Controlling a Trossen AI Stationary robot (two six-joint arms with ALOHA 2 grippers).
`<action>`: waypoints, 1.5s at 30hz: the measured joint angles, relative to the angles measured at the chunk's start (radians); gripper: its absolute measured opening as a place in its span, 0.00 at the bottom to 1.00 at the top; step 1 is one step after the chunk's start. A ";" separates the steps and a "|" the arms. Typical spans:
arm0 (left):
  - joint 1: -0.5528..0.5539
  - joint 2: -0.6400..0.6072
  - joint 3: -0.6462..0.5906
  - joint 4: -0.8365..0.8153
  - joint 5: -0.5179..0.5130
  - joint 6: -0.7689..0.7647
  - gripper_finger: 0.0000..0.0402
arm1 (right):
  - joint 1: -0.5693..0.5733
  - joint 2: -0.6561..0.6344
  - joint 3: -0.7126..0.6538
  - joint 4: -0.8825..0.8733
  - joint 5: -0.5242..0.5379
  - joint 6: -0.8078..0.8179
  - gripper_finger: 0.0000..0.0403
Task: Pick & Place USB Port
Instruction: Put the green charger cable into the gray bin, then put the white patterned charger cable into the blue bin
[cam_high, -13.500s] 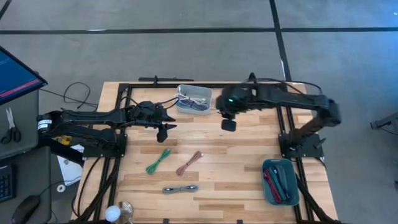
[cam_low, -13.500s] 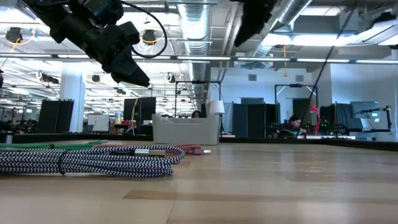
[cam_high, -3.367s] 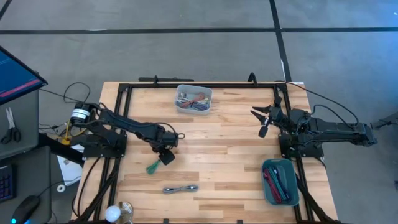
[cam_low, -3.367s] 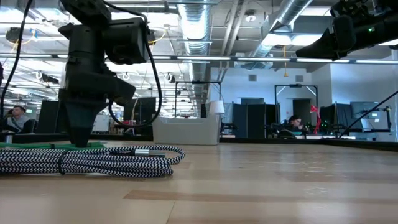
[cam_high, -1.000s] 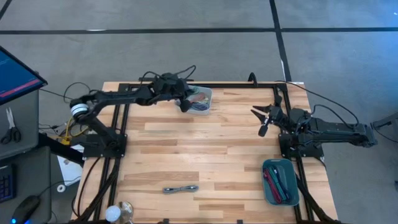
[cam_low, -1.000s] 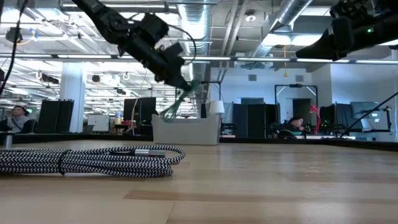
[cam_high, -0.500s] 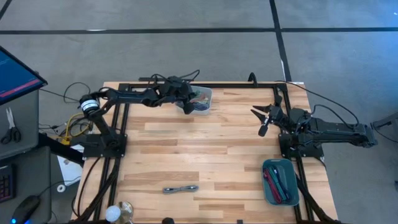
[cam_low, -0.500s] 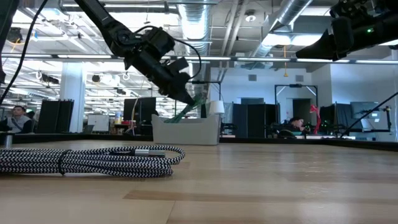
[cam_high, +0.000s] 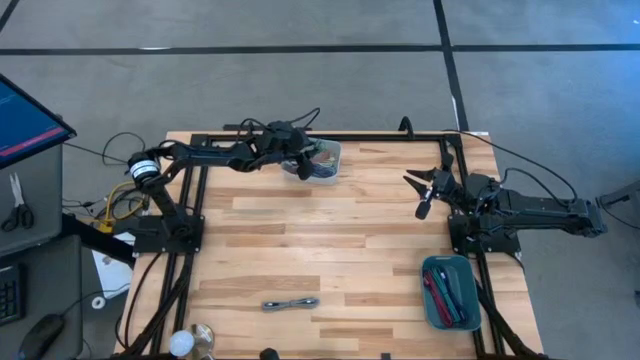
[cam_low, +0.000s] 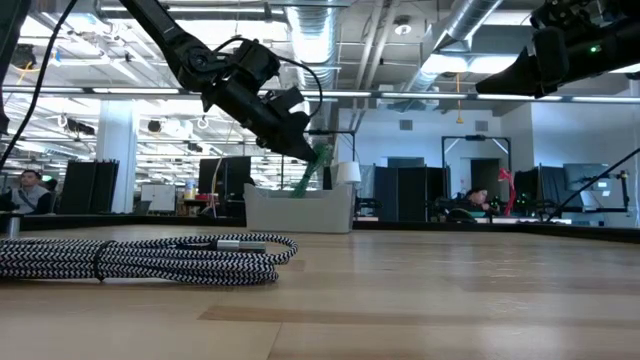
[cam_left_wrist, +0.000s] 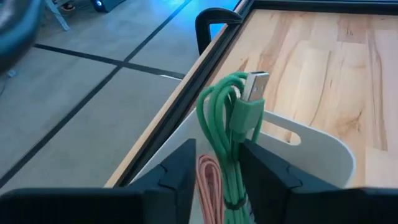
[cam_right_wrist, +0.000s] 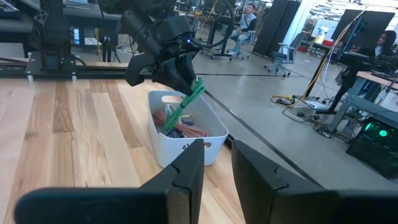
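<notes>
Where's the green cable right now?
The green cable is loose between the left gripper's opening fingers, in the white bin at the table's far edge, left of centre in the high view.

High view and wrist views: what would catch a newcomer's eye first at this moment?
The left gripper has let go of a bundled green USB cable in the white bin at the table's far edge, where a reddish cable already lies. A black-and-white braided cable lies alone near the front edge, and the right gripper waits, open, at the right side by a teal tray.
</notes>
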 joint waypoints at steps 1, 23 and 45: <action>0.000 0.000 0.000 0.000 0.000 0.000 0.32 | 0.000 0.000 0.000 0.000 0.000 0.000 0.19; -0.016 -0.025 -0.001 -0.026 -0.054 -0.026 0.39 | 0.000 0.000 0.000 0.000 0.000 0.000 0.19; -0.264 -0.560 -0.229 -0.406 -0.017 -0.054 0.24 | 0.058 0.187 0.001 0.315 -0.335 0.210 0.19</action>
